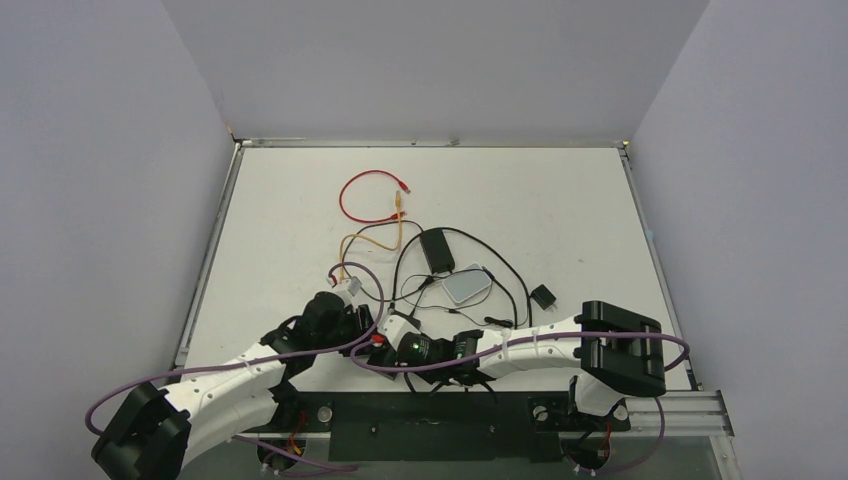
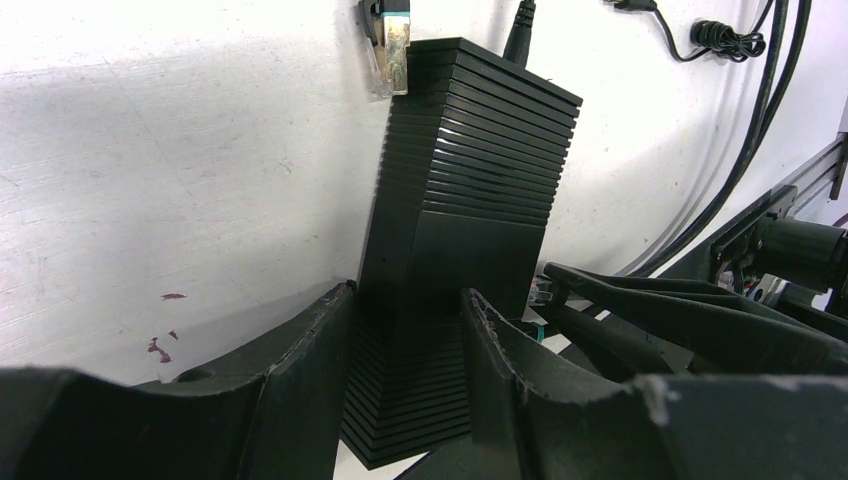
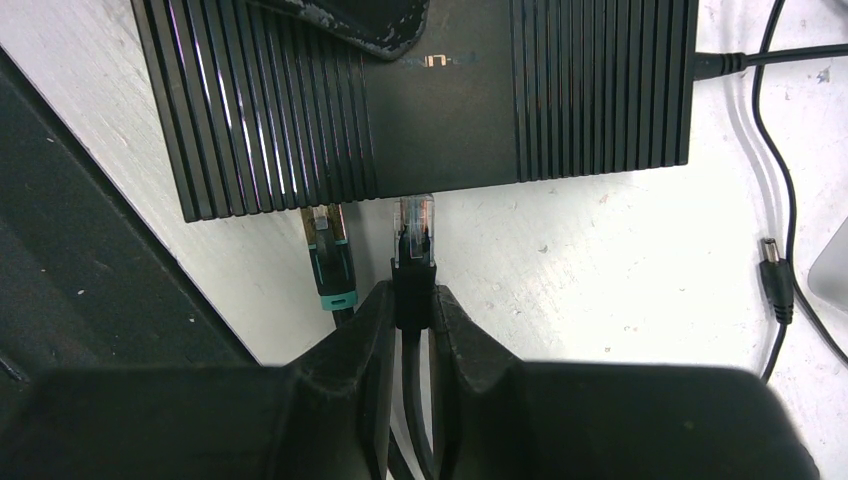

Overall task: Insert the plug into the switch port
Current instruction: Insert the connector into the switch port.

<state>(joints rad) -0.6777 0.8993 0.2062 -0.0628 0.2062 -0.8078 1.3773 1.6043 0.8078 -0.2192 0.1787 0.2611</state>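
From above, both arms fold inward over the near middle of the table. The left arm and right arm meet wrist to wrist and cover whatever lies beneath them. Beyond them a black adapter brick, a light grey pad and a small black plug charger lie among loose cables.

The left wrist view shows what they hide. The switch, a flat black ribbed box, runs away from the camera, and the left gripper sits over it. Its fingers are spread, one along the box's left flank and the other lying over its top, so they are not pinching it. A clear connector lies on the table at the far left corner of the box. The other gripper's dark fingers crowd in from the right.

The right wrist view looks down on the switch's top and its near edge. The right gripper is pinched on the black boot of the plug, which points straight at that edge, its clear tip touching the edge. The switch port is tucked under the edge, so I cannot tell whether the tip has gone in or only meets the lip. Just to its left a teal-booted plug runs in under the same edge. A power lead enters the right end, and a loose barrel connector lies on the table to the right.
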